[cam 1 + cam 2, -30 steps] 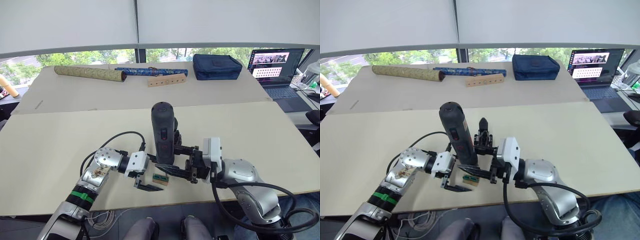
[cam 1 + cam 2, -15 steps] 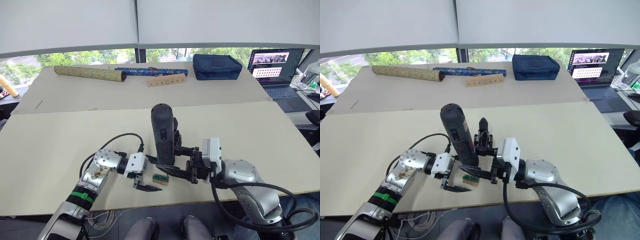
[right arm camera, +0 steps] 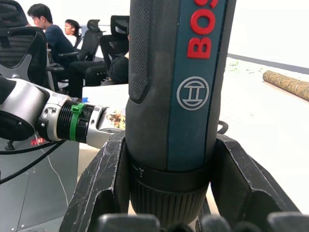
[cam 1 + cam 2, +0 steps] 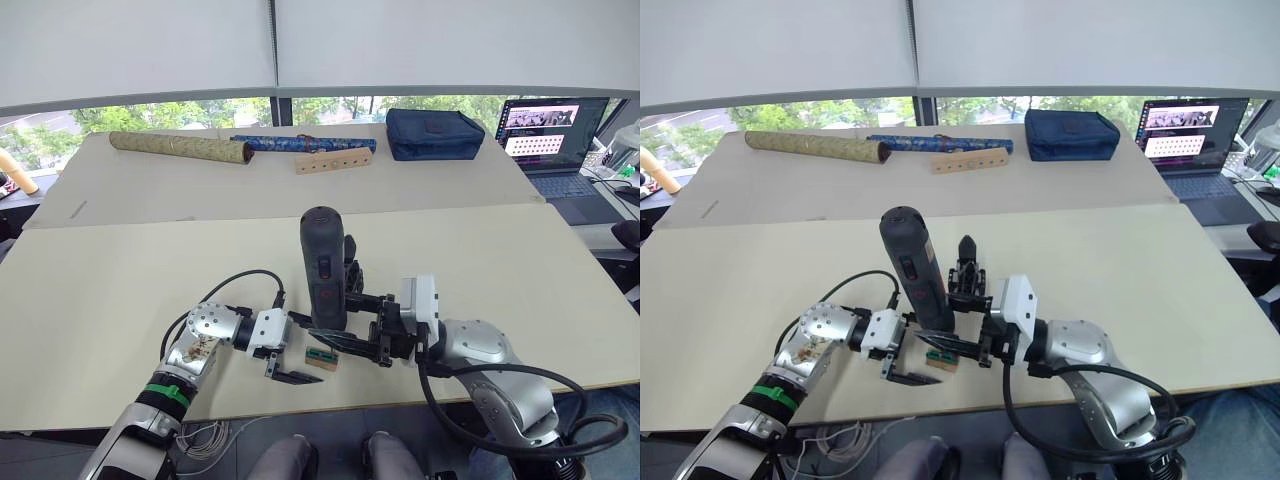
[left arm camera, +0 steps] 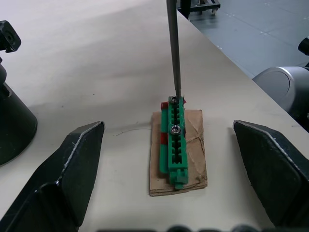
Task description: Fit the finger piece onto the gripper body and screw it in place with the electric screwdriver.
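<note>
Lower centre of the head views: left gripper (image 4: pixel 291 362) on the cream tabletop (image 4: pixel 120 290), black fingers (image 5: pixel 63 174) spread wide either side of a small green slotted block on a tan cardboard scrap (image 5: pixel 176 145), touching neither. Two screw heads visible in the green strip. Thin metal bit (image 5: pixel 173 48) comes down to the block's far end; upper part cut off by the frame edge in the left wrist view, exact tip contact hard to make out.

Just right of that: right gripper (image 4: pixel 940 343) clamped around the thick dark grey-black pen-shaped electric screwdriver with red lettering (image 4: pixel 322 265), held near upright, centre frame. Right wrist view shows both fingers (image 3: pixel 104 183) pressed against the collar (image 3: pixel 166 186); tip and bit hidden below.

Directly behind the screwdriver: small chunky black ribbed gripper body (image 4: pixel 967 275), standing on the table, lower part hidden behind the right gripper. Pointed black part on top; cannot tell whether that is the finger piece.

Far table, upper frame: olive patterned rolled tube (image 4: pixel 180 148), blue rolled tube (image 4: pixel 300 143), wooden bar with holes (image 4: pixel 333 160), navy pouch (image 4: pixel 434 132). Open laptop (image 4: pixel 555 135) upper right.
</note>
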Robot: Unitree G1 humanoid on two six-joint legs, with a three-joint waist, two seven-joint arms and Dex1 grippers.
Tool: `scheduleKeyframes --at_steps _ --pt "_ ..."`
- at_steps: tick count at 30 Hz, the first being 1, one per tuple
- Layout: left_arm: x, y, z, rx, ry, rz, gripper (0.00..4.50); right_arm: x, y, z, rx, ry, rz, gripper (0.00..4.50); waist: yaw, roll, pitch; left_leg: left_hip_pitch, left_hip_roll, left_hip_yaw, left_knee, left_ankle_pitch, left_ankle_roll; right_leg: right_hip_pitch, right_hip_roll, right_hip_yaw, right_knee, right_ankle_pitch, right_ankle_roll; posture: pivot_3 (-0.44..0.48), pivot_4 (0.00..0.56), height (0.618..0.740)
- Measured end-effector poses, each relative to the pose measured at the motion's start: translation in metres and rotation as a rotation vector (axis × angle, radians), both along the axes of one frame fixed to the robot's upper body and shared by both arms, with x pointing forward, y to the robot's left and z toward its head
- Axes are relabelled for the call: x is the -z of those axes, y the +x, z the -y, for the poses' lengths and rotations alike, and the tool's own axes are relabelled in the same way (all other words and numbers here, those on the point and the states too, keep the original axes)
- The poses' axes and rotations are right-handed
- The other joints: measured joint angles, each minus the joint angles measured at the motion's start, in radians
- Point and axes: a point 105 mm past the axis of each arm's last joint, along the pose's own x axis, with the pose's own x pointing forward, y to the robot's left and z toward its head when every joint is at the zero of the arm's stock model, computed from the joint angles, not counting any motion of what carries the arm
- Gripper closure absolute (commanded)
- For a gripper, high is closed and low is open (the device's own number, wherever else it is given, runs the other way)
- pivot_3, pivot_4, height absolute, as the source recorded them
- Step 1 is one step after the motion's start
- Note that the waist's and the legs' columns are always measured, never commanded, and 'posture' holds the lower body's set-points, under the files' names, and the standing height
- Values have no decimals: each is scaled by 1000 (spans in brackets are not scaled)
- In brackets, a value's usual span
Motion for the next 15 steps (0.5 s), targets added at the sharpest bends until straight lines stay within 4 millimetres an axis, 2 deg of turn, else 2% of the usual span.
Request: scheduleKeyframes --at_steps 15 --pt "0 1 0 4 -10 15 0 1 2 4 5 -20 -2 2588 0 0 0 0 0 0 0 0 0 1 0 0 0 0 0 0 150 740"
